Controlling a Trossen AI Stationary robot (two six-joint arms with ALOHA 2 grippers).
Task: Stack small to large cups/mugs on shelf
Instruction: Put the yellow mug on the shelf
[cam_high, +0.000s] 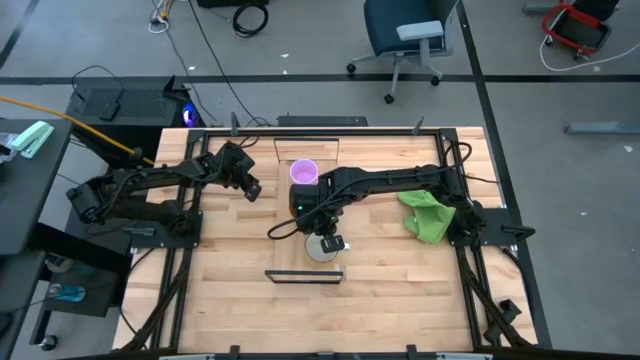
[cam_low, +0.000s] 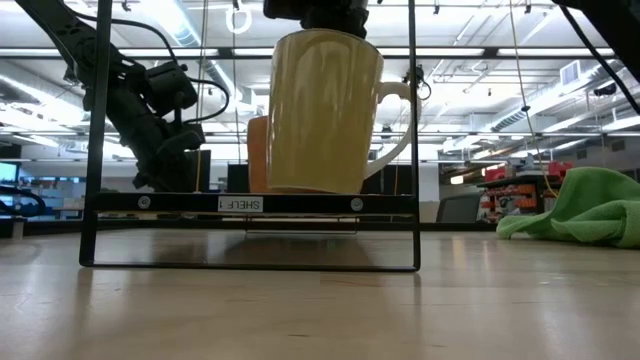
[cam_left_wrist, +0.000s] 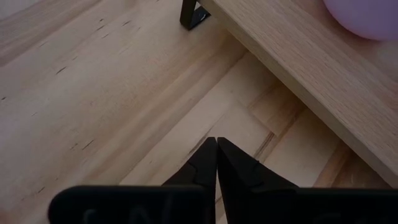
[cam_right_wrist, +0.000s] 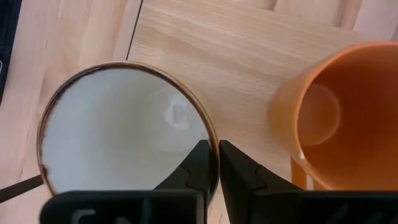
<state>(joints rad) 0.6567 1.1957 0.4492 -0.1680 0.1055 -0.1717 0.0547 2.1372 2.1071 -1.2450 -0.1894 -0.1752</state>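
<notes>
The shelf (cam_high: 285, 258) is a narrow light-wood board running from far to near, with a black frame (cam_low: 250, 203) at its near end. Three mugs stand in a row along it: the purple mug (cam_high: 304, 172) farthest, the orange mug (cam_right_wrist: 329, 118) in the middle, and the white mug (cam_high: 320, 250) nearest. In the high view the right arm hides the orange mug. My right gripper (cam_right_wrist: 217, 158) is above the white mug, shut on its rim. My left gripper (cam_left_wrist: 216, 149) is shut and hovers over the tabletop just left of the shelf (cam_left_wrist: 298, 56), near the purple mug (cam_left_wrist: 367, 15). My right gripper pinches the white mug's rim (cam_right_wrist: 211, 138) on the side facing the orange mug, one finger inside the mug and one outside. The fingers come from above, pointing down. The mug (cam_low: 320, 110) is upright, its base at board level; whether it rests there I cannot tell.
A green cloth (cam_high: 428, 215) lies crumpled on the tabletop right of the shelf, under the right arm. The orange mug (cam_low: 257, 150) stands close behind the white one. Bare tabletop (cam_high: 240, 280) stretches to the near side and left of the shelf.
</notes>
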